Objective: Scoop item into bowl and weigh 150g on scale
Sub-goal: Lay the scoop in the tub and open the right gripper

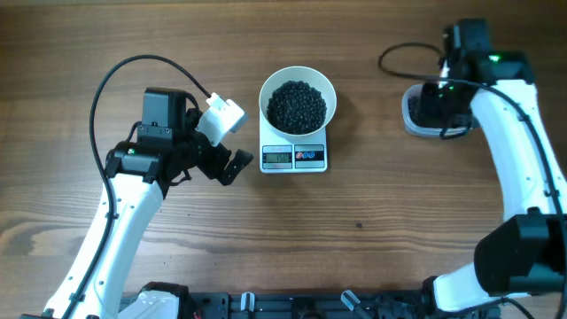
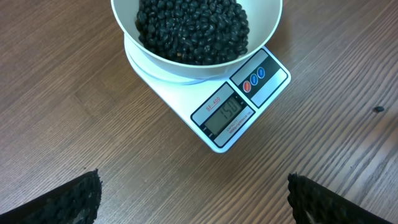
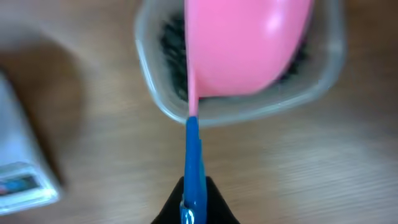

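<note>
Heap of tiny round black beads (image 1: 297, 105) inside round white bowl (image 1: 269, 89). Sits on small flat white rectangular scale (image 1: 310, 166), grey display at 6 o'clock. At 9 o'clock, near but apart: left gripper (image 1: 229, 140), jaws wide, holding nothing. At 3 o'clock, well apart: right gripper (image 3: 193, 208), clamped on blue handle (image 3: 191, 155) of pink plastic scoop (image 3: 245, 43) above clear plastic container (image 3: 155, 93).

This is a robotics lab bench rather than a home. A white left arm (image 1: 111, 221) and a white right arm (image 1: 518, 124) rise from black mounting hardware (image 1: 292, 306) at the near edge of a wood-grain desk (image 1: 372, 239). A black cable (image 1: 115, 75) loops loose over the desk, and a small kitchen scale (image 1: 295, 158) stands between the arms.
</note>
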Motion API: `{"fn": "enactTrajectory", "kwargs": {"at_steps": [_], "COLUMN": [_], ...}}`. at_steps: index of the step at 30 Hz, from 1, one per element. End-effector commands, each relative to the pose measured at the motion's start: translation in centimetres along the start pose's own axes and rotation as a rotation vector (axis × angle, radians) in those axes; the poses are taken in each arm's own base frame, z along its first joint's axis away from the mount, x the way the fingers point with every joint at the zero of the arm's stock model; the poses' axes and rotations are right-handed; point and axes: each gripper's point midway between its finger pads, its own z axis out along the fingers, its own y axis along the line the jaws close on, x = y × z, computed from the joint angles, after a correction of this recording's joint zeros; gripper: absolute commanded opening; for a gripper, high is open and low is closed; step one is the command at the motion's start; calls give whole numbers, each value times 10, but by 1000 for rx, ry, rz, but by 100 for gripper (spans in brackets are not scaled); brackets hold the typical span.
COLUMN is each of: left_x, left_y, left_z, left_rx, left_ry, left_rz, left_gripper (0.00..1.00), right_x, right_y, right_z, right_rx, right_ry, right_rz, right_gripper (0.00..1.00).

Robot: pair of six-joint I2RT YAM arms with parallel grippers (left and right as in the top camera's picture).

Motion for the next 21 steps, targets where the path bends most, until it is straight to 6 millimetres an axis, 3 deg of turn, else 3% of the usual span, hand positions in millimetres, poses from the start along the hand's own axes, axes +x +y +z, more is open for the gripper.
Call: {"fn": "enactTrajectory", "kwargs": {"at_steps": [1, 5, 11, 17, 19, 21], "left_x": [1, 1, 1, 1, 1, 1], "left_y": [0, 0, 0, 0, 0, 0], "left_z": [0, 0, 0, 0, 0, 0], "left_rx": [1, 1, 1, 1, 1, 1], "left_ry": [-2, -3, -3, -3, -3, -3], "left_rz": [-7, -7, -7, -7, -7, -7], "left_gripper": [100, 100, 100, 100, 100, 100], "right_x": [22, 32, 16, 20, 24, 26], "right_y": [37, 47, 48, 38, 35, 32], "right_z": [23, 40, 47, 49, 49, 49], "right_rx": [-348, -507, -565, -536, -531, -526], "right_ry": [129, 160, 98, 138, 156, 173], "right_rz": [104, 157, 217, 315, 338, 362], "right_gripper": [4, 4, 7, 28, 52, 53]}}
